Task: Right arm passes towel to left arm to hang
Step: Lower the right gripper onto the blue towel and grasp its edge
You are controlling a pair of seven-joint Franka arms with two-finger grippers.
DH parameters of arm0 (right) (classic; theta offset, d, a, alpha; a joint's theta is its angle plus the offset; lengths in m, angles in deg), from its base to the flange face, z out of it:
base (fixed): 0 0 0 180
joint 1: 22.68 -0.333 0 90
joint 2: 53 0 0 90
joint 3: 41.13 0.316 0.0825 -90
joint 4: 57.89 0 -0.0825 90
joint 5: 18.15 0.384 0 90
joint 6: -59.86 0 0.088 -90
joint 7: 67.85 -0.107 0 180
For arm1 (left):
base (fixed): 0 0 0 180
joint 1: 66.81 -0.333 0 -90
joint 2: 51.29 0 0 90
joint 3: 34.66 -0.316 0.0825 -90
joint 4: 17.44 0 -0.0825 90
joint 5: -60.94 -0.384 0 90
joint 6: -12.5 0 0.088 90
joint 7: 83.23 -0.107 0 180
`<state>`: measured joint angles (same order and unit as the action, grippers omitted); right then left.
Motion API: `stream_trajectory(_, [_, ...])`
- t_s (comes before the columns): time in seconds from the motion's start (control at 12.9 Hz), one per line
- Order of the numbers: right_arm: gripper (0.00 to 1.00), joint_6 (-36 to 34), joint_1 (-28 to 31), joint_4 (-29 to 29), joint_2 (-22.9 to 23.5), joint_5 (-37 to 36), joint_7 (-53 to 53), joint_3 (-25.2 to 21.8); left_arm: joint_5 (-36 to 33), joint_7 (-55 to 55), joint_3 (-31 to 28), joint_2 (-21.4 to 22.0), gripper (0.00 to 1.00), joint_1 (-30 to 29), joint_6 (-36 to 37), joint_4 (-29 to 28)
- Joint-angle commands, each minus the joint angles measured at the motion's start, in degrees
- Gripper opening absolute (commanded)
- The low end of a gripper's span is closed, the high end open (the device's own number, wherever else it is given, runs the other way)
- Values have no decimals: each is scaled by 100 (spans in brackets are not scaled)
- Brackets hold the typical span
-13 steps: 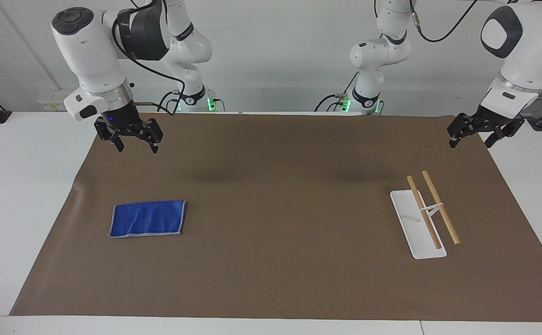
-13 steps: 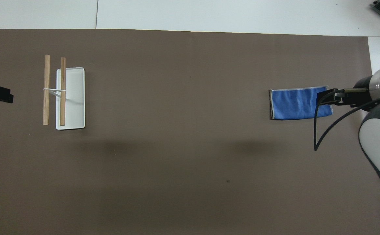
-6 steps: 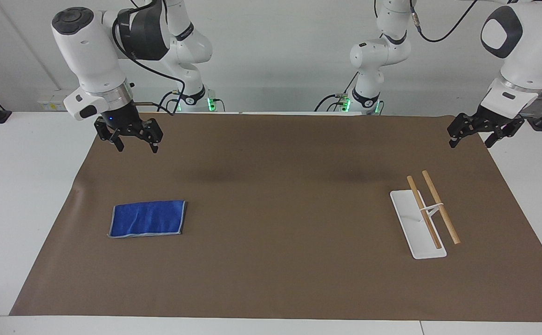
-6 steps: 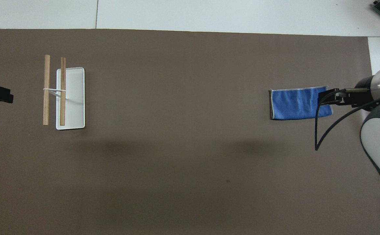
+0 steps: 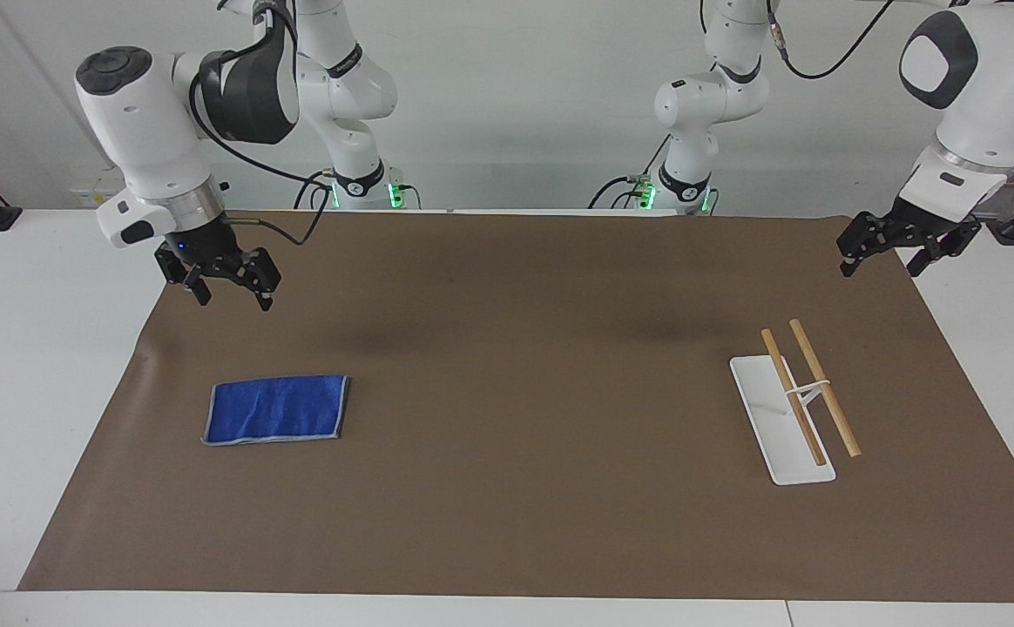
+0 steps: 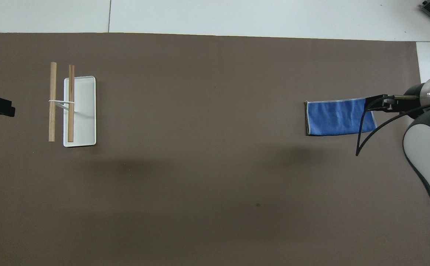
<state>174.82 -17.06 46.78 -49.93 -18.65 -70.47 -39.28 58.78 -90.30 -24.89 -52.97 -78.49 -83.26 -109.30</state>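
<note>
Inspection, taken across the facing view from the right arm's end of the table to the left arm's.

Your right gripper (image 5: 229,290) hangs in the air over the brown mat (image 5: 507,522), at the right arm's end; its fingers are spread apart and carry nothing; it touches nothing. The towel (image 5: 275,408) lies flat on the mat, wrinkled, free of any grip, and farther from the robots than the spot under that gripper; in the overhead view the gripper's cable crosses the towel's edge, yet the facing view shows the gripper clear above the mat.

Judgement: the step in hand is the approach to the pick-up; nothing of the pass or the hanging is done. Your next move calls for carrying the right gripper out over the towel, lowering it with the fingers apart, and closing on a fold or edge; a flat cloth gives little to pinch, so expect to press close to the mat.

The hanging rack (image 5: 793,409), a white base with two wooden bars, stands at the left arm's end of the table, well apart from the towel.

Your left gripper (image 5: 882,255) waits over the mat's corner at that end; its fingers are parted and empty.
</note>
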Motion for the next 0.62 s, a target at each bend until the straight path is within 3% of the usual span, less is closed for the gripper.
stream_trajectory(0.0, [100, 727, 202, 282, 386, 129, 324, 35, -83, 49, 34, 150, 100, -62, -40, -165])
stream_trajectory(0.39, [100, 2036, 282, 826, 791, 129, 324, 35, -83, 40, 34, 150, 100, -62, -40, -165])
stream_trajectory(0.54, [100, 2266, 265, 854, 1010, 129, 298, 35, -83, 40, 34, 150, 100, -62, -40, -165])
